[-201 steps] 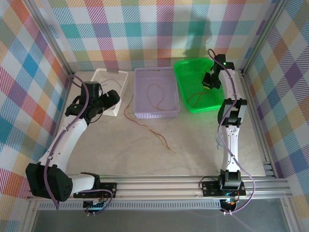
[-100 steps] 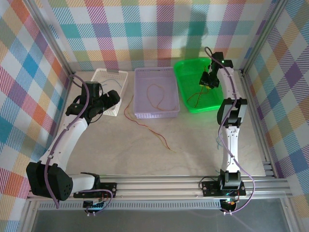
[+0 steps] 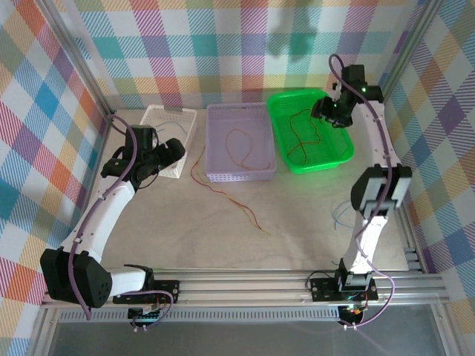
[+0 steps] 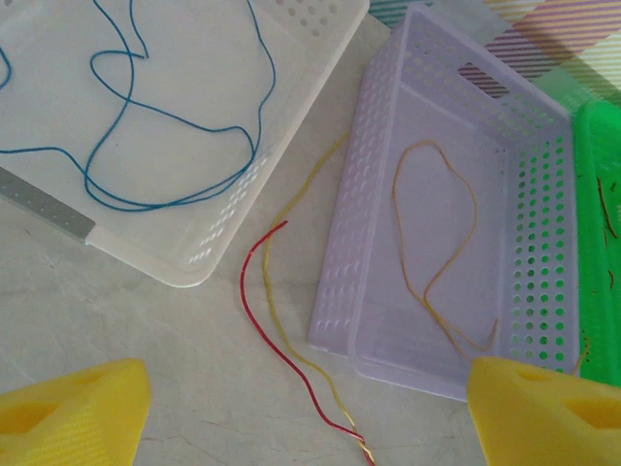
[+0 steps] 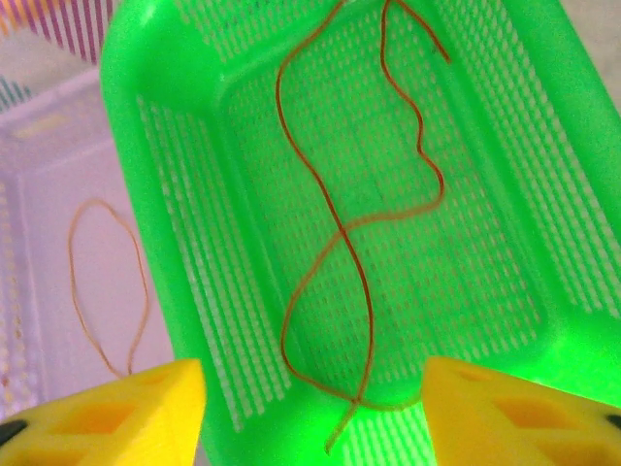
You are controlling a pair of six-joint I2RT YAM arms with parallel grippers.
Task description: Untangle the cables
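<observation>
The marble-patterned table [image 3: 297,237] carried three containers. The green basket [image 5: 165,58] sat directly under the right gripper [image 5: 310,413], the lilac basket [image 4: 349,243] lay ahead and to the right of the left gripper [image 4: 310,408], and the white tray [image 4: 194,58] lay ahead and to its left. Both grippers stood wide open and held nothing. A red-brown cable [image 5: 342,233] snaked over the green basket's floor beneath and ahead of the right gripper's fingers [image 5: 97,413], apart from them. Between tray and lilac basket, a red cable [image 4: 245,286] and a yellow cable [image 4: 301,194] ran together over the table toward the gap between the left fingers. An orange cable [image 4: 427,144] looped inside the lilac basket, and a blue cable [image 4: 146,206] curled in the tray.
</observation>
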